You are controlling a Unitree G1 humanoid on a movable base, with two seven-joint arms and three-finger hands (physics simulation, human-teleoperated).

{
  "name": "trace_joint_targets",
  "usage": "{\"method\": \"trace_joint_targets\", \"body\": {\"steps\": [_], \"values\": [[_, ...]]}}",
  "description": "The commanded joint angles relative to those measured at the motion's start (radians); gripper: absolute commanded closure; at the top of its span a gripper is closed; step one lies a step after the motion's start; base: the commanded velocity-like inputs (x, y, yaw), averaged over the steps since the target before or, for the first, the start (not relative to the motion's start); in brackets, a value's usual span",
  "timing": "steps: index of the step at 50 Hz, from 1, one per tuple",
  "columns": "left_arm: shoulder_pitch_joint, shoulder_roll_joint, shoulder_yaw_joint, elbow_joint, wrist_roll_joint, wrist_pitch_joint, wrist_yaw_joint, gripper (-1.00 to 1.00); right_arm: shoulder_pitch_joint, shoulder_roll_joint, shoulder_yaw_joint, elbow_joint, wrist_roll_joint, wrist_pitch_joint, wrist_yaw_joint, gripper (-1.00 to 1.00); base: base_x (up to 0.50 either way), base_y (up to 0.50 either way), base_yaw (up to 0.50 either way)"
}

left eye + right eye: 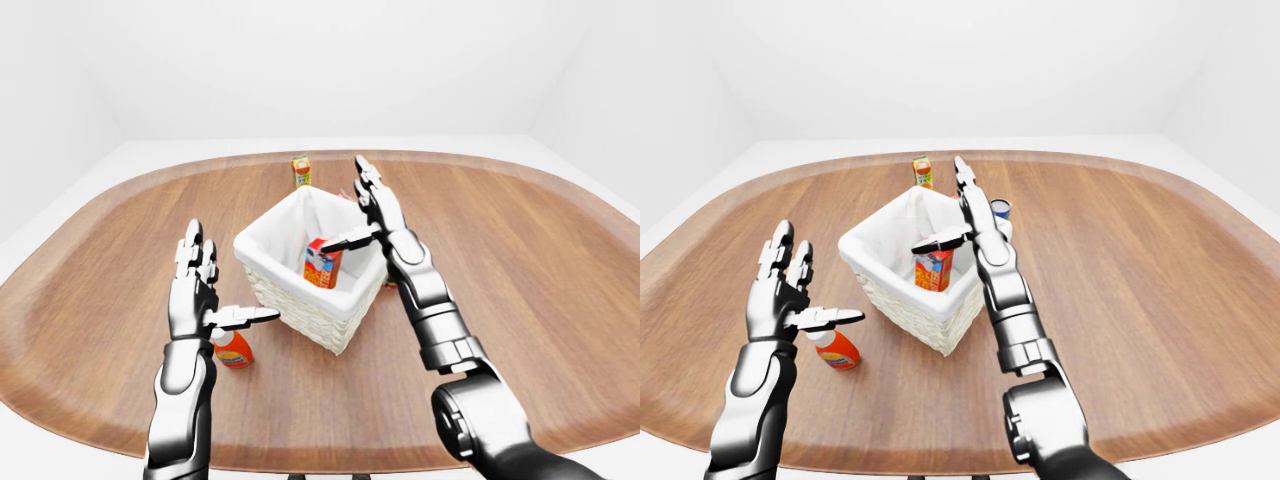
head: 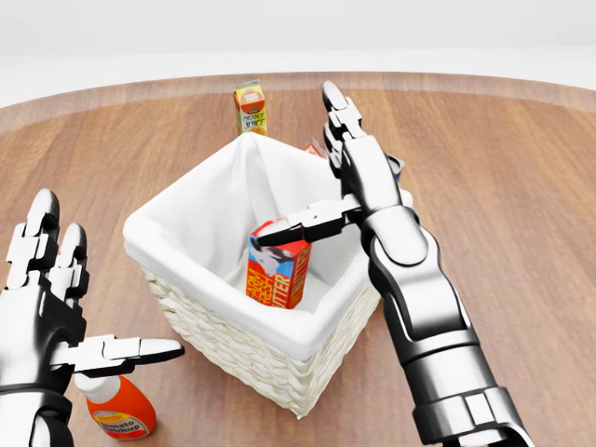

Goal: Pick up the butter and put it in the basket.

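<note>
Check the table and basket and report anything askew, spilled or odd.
Little stands out. The butter carton stands inside the basket. The right hand is open above it. The orange bottle sits partly hidden under the open left hand. Nothing looks spilled or damaged.

Basket point(image 2: 177, 303) mouth is open from above, but your right robot hand point(image 2: 346, 182) hangs over its right rim, fingers spread, thumb across the opening above the butter point(image 2: 277, 270). Butter stands upright inside, near the middle; the rest of the liner floor is free. Carton point(image 2: 250, 107) stands just past the basket's top corner, and a can point(image 1: 1000, 208) sits behind your right robot hand. Bottle point(image 2: 119, 410) lies under your left robot hand point(image 2: 56, 312), lower left. Tabletop point(image 2: 521, 205) to the right is free room.
</note>
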Motion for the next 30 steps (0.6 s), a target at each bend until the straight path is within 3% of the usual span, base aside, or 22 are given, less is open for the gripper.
{"method": "trace_joint_targets", "body": {"steps": [1,10,30], "values": [[-0.004,0.003,0.004,-0.002,-0.001,0.0,-0.001,-1.0,0.157,-0.021,-0.012,-0.42,0.071,0.0,0.004,-1.0,0.0,0.0,0.0],[-0.018,0.006,0.003,-0.038,0.004,0.0,0.005,-1.0,0.412,-0.017,-0.03,-0.693,0.123,0.0,-0.003,-1.0,0.0,0.0,0.0],[-0.039,0.013,0.006,-0.077,0.009,0.0,0.003,-1.0,0.617,-0.001,-0.022,-0.818,0.198,0.0,-0.059,-1.0,0.0,0.0,0.0]]}}
